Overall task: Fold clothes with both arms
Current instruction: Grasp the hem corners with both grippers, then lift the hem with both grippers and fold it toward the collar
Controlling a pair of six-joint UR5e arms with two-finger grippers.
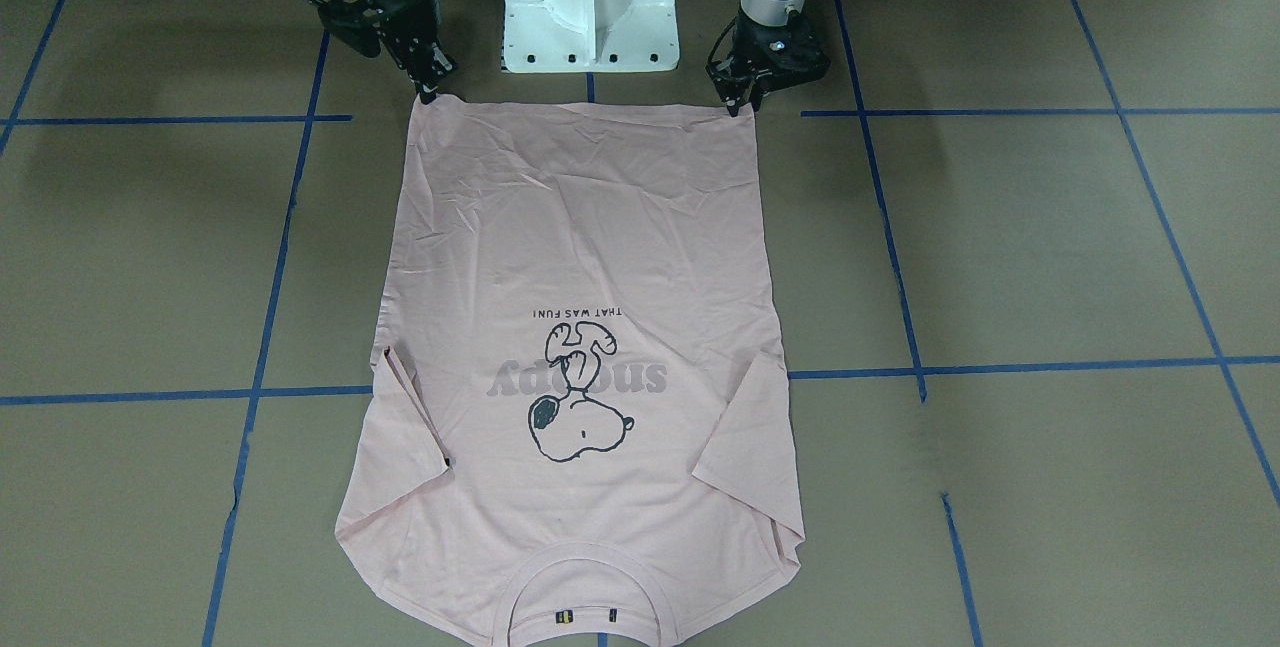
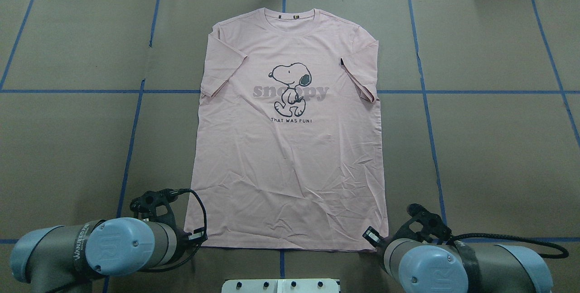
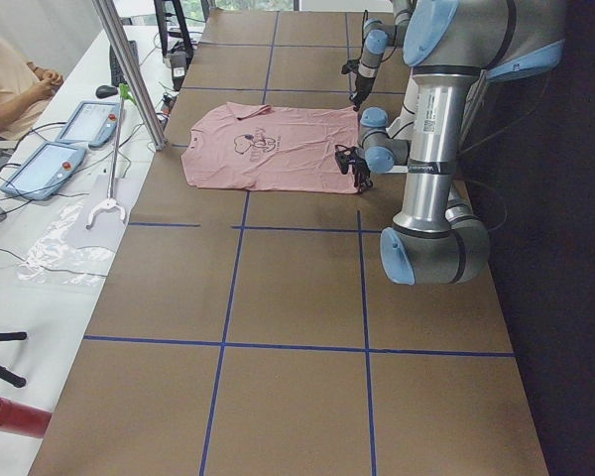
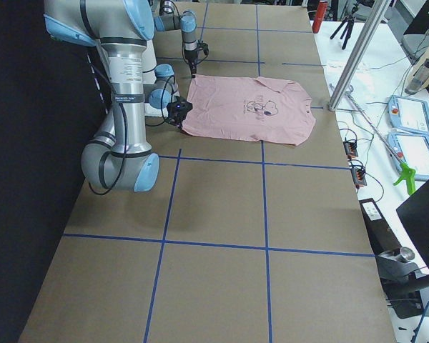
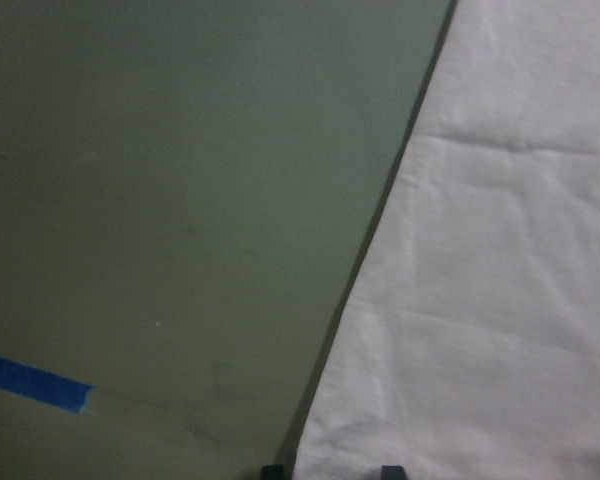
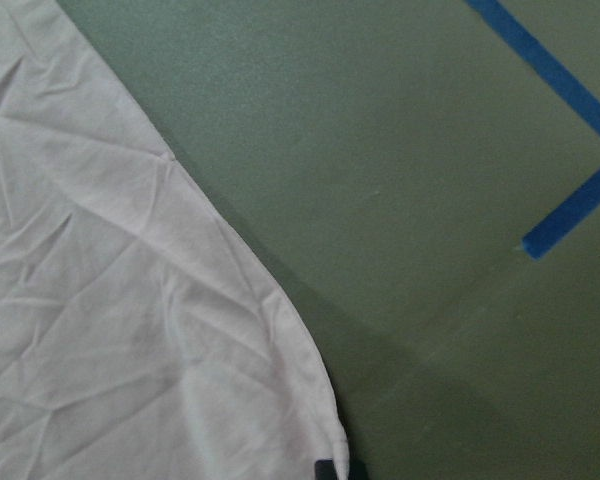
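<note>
The pale pink T-shirt [image 1: 580,257] lies flat on the brown table with the dog print [image 1: 575,407] face up. Its collar [image 1: 585,592] is on the far side from me, and both sleeves are folded in over the body. It also shows in the overhead view [image 2: 290,148]. My left gripper [image 1: 738,105] sits at the near hem corner on my left. The left wrist view [image 5: 330,472] shows cloth between its fingertips. My right gripper [image 1: 430,92] sits at the other near hem corner [image 6: 330,470]. The right one is shut on the hem, the left one is still closing, and the cloth edge is slightly raised.
The white pedestal base [image 1: 590,7] stands between the arms, just behind the hem. Blue tape lines [image 1: 900,277] grid the table. A metal pole [image 3: 129,69] stands past the collar end. A seated operator [image 3: 10,84] and tablets [image 3: 45,164] are on a side table beyond.
</note>
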